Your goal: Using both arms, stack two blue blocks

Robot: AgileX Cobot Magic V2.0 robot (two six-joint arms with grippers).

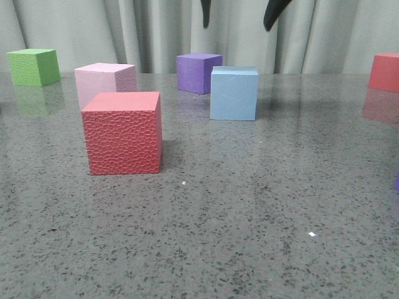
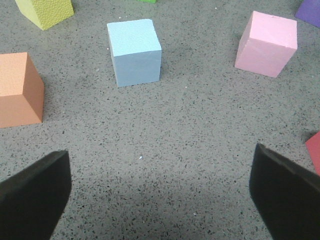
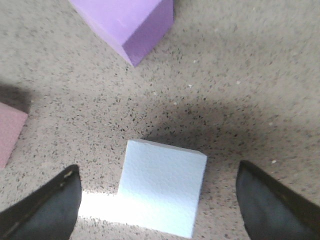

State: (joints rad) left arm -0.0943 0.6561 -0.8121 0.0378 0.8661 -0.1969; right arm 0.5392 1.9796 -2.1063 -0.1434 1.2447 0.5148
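Note:
One blue block (image 1: 234, 93) stands on the table in front of the purple cube (image 1: 198, 71). My right gripper (image 1: 240, 14) hangs above it, only its two black fingertips showing at the top of the front view. In the right wrist view this blue block (image 3: 162, 195) lies below and between the spread fingers of the right gripper (image 3: 160, 205), which is open and not touching it. A second blue block (image 2: 134, 52) shows only in the left wrist view, some way beyond the left gripper (image 2: 160, 200), which is open and holds nothing.
A red textured cube (image 1: 123, 132) stands near the front left with a pale pink cube (image 1: 106, 81) behind it. A green cube (image 1: 34, 66) is far left and a red cube (image 1: 385, 71) far right. An orange cube (image 2: 17, 90) and a yellow-green cube (image 2: 45, 11) stand to the left of the second blue block.

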